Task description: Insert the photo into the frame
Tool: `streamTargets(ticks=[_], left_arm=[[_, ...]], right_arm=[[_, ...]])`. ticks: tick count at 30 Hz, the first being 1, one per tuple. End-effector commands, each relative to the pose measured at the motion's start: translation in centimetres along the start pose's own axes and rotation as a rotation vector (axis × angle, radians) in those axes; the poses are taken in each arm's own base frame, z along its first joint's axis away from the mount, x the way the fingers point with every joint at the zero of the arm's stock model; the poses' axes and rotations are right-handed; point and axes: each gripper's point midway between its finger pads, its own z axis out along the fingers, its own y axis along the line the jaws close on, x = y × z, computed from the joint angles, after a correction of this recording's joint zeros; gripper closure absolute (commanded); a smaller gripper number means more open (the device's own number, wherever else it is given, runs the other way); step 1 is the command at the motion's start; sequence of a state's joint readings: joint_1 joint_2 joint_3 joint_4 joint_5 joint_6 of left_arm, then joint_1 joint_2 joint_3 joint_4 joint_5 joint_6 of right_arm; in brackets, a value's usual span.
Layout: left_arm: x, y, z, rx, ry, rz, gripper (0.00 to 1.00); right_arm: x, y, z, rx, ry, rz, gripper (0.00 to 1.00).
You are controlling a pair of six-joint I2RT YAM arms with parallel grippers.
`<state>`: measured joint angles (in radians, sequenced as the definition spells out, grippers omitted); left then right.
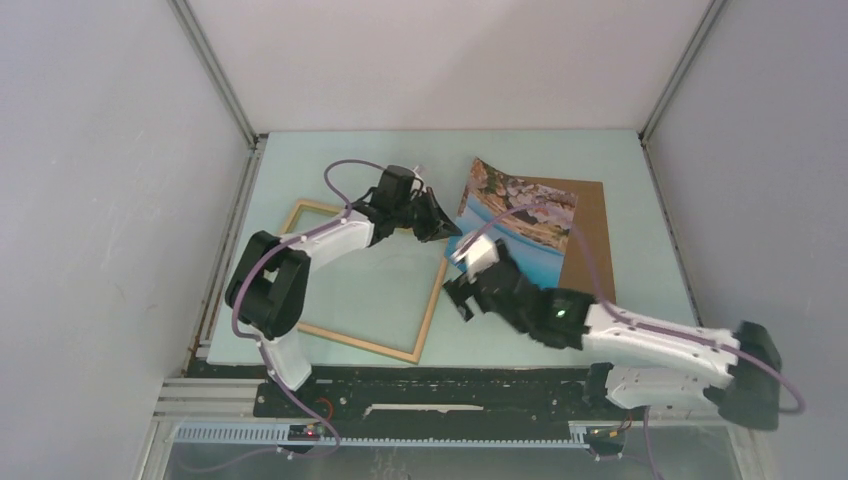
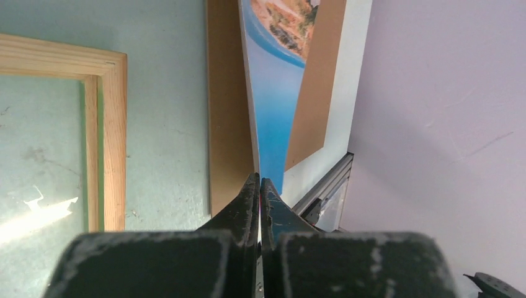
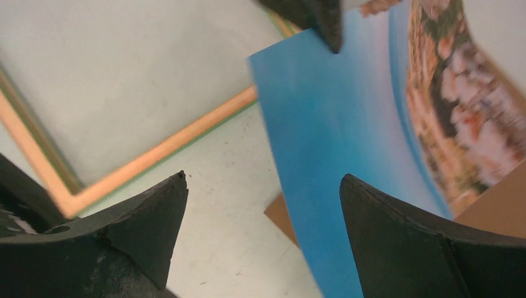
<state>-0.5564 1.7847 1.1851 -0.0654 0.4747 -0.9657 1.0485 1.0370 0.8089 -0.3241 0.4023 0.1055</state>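
The photo [image 1: 520, 212], a seaside print, is lifted and curled above a brown board [image 1: 592, 225]. My left gripper [image 1: 440, 228] is shut on the photo's near-left corner. In the left wrist view the closed jaws [image 2: 259, 181] pinch the photo [image 2: 273, 105], seen edge-on. The frame [image 1: 432, 300] lies flat to the left, pale wood face up. My right gripper [image 1: 458, 290] hangs open just below the photo, beside the frame's right rail. In the right wrist view its fingers [image 3: 263, 180] stand wide, with the photo's blue part [image 3: 335, 143] passing between them, not pinched.
The brown board [image 2: 226, 124] lies flat under the photo, at the back right of the pale green table [image 1: 620, 300]. Metal rails and grey walls [image 1: 110, 200] close in the table on three sides. The left gripper's fingertip [image 3: 325, 18] shows at the top of the right wrist view.
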Motion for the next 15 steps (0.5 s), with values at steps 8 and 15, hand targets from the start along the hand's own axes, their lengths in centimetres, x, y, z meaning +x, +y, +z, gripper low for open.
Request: streamTargets(ticks=[8,15], left_arm=[[-0.1,-4.4,-4.1,0.099,0.012,0.071,1.0],[-0.1,-4.3,-4.4,0.099,0.006,0.074,1.0]], right_arm=[[1.1,-0.7,3.6,0.536,-0.013,-0.491,0.01],[2.0,-0.1,4.3,0.543,0.03,-0.515,0.03]])
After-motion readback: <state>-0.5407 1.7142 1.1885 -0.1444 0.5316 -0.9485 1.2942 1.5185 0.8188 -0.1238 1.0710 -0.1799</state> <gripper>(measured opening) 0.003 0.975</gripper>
